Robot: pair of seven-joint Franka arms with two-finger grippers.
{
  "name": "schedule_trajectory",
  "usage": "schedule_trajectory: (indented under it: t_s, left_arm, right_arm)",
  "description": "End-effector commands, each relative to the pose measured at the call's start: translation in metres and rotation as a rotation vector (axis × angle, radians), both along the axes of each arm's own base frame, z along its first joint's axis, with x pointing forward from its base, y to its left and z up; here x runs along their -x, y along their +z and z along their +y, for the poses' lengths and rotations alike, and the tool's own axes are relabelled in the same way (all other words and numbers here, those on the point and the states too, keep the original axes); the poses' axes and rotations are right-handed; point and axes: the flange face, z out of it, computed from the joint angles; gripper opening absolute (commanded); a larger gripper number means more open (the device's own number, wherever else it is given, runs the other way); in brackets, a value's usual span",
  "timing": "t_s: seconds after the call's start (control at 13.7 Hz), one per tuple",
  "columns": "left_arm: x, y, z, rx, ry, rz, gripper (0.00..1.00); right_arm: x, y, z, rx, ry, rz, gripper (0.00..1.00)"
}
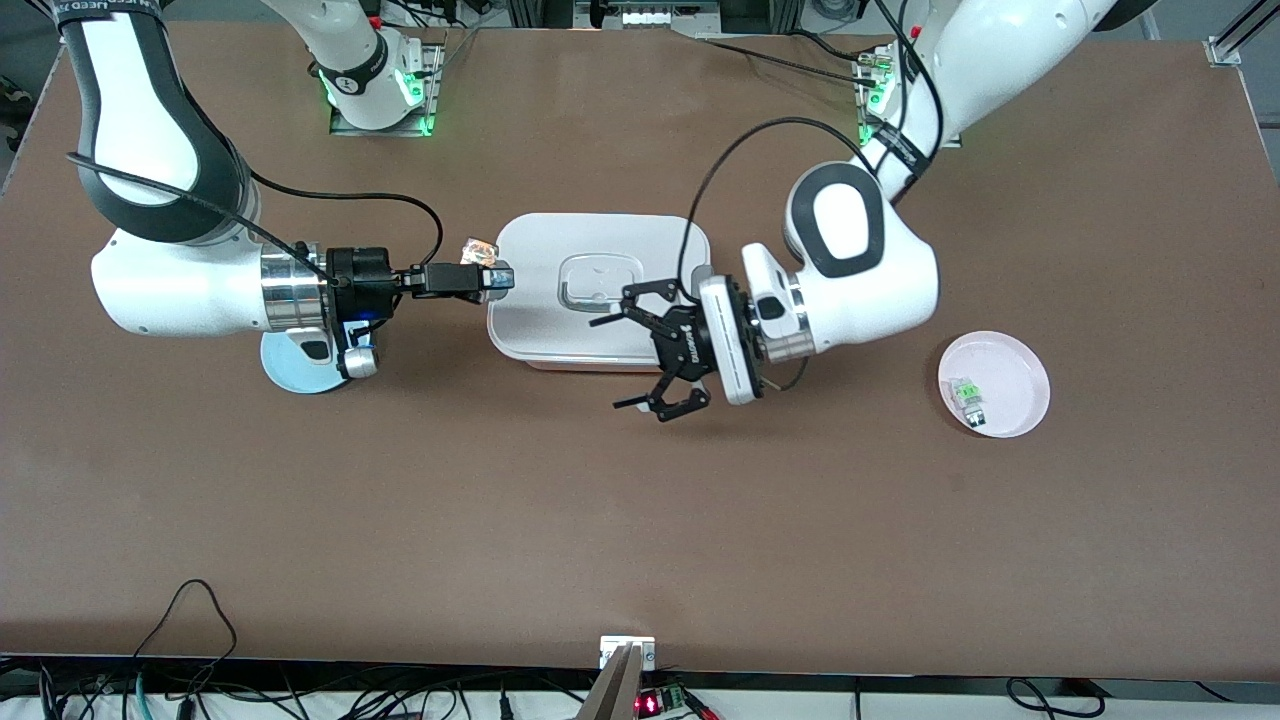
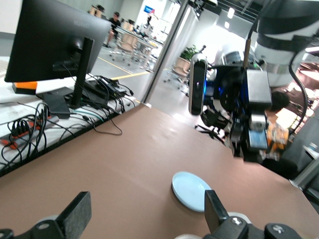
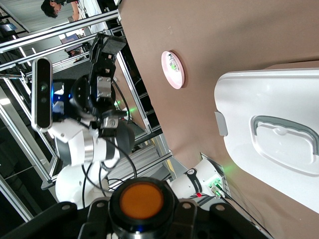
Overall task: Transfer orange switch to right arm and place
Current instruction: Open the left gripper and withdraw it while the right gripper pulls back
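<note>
One white lidded box [image 1: 598,290] sat mid-worktop, contents hidden. One pink saucer [image 1: 994,384] toward the left arm's end held a single clear-grey part with a green top [image 1: 969,397]. One pale blue saucer [image 1: 296,368] lay under the right arm.

The right tool [image 1: 492,279] pinched the orange switch [image 1: 478,251] beside the box's edge. The left tool [image 1: 640,350] was spread wide and empty over the box's nearer edge.

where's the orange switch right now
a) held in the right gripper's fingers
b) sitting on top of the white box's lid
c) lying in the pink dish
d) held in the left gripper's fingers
a: the orange switch sits clamped at the tip of the right gripper at the edge of the white box, while the left gripper hangs open and empty over the box's nearer edge.
</note>
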Motion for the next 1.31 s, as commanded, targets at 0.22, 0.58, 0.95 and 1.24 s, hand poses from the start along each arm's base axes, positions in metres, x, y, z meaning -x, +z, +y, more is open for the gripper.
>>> schedule_trajectory:
  t_s: [0.22, 0.58, 0.95, 1.24]
  left_arm:
    - [-0.016, -0.014, 0.06, -0.029, -0.117, 0.009, 1.0]
    - [-0.033, 0.012, 0.13, -0.199, -0.307, 0.122, 1.0]
    - [-0.025, 0.016, 0.192, -0.413, -0.416, 0.349, 1.0]
    - [-0.007, 0.024, 0.221, -0.731, -0.405, 0.605, 1.0]
  right_arm:
    - [0.011, -0.012, -0.028, 0.173, 0.102, -0.034, 0.28]
    - [0.012, -0.023, -0.083, 0.384, 0.187, -0.054, 0.28]
    - [0.013, -0.042, -0.124, 0.633, 0.404, -0.212, 0.28]
    - [0.01, -0.056, -0.154, 0.783, 0.699, -0.394, 0.28]
